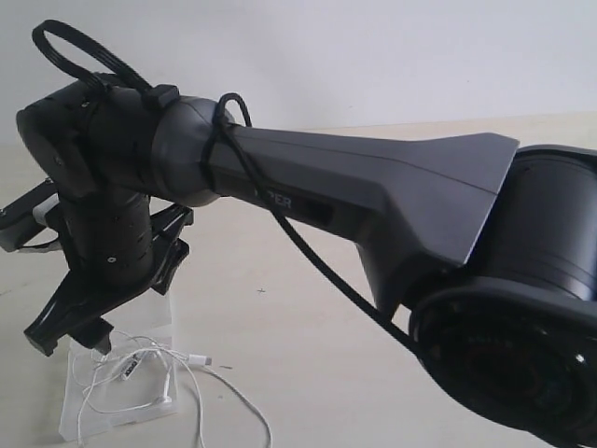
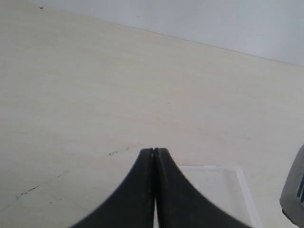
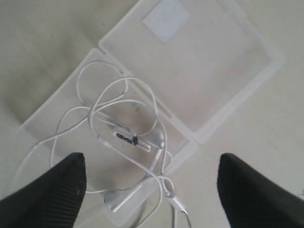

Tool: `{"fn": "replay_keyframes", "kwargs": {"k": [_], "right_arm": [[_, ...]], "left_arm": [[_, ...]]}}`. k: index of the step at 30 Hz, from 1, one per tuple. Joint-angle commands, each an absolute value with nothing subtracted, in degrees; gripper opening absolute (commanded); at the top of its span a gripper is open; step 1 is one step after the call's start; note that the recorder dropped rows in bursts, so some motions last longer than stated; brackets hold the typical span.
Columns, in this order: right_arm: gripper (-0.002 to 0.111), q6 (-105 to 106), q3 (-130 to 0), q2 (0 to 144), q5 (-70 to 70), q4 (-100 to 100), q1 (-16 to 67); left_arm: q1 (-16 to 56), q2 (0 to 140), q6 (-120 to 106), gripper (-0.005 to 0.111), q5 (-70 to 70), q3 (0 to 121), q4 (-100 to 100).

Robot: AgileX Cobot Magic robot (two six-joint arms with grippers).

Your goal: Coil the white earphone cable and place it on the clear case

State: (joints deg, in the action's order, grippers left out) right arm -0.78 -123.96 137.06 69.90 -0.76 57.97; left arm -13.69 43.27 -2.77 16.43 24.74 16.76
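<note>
The white earphone cable [image 3: 130, 139] lies in a loose tangle on one panel of the clear case [image 3: 213, 61]. Its plug [image 3: 176, 203] and some strands trail off the panel onto the table. The other panel, bare of cable, carries a small white sticker [image 3: 166, 19]. My right gripper [image 3: 152, 190] hangs open above the cable with nothing between its fingers. In the exterior view the right gripper [image 1: 98, 322] hovers over the cable [image 1: 140, 369] and the case [image 1: 79, 420]. My left gripper [image 2: 155, 152] is shut and empty, beside a corner of the case [image 2: 213, 190].
The right arm [image 1: 373, 205] reaches across the exterior view from right to left, with a thick black robot cable [image 1: 308, 252] hanging under it. Part of its wrist mount [image 1: 23, 219] shows at the left edge. The table [image 1: 280, 317] is pale beige.
</note>
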Motion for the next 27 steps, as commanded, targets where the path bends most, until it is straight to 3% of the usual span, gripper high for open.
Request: {"fn": "replay_keyframes", "kwargs": {"k": [1,12,19,27], "right_arm": [[0.072,0.0,-124.4,136.2,70.0,-0.8,58.0],[0.063,-1.7,-122.2,129.9,70.0,-6.6,58.0],[0.063,-1.7,-102.0,118.8,70.0,-5.8,58.0],[0.063,0.4,-87.1,117.0,70.0,1.6,58.0]], "left_arm": [[-13.5,43.4,-3.0,0.000,16.1,24.5,17.1],[-13.5,43.4,-3.0,0.000,16.0,24.5,16.7],[-13.5,43.4,-3.1,0.000,16.0,24.5,16.6],[-12.9,43.4,-3.1,0.000,16.3,24.5,17.1]]}}
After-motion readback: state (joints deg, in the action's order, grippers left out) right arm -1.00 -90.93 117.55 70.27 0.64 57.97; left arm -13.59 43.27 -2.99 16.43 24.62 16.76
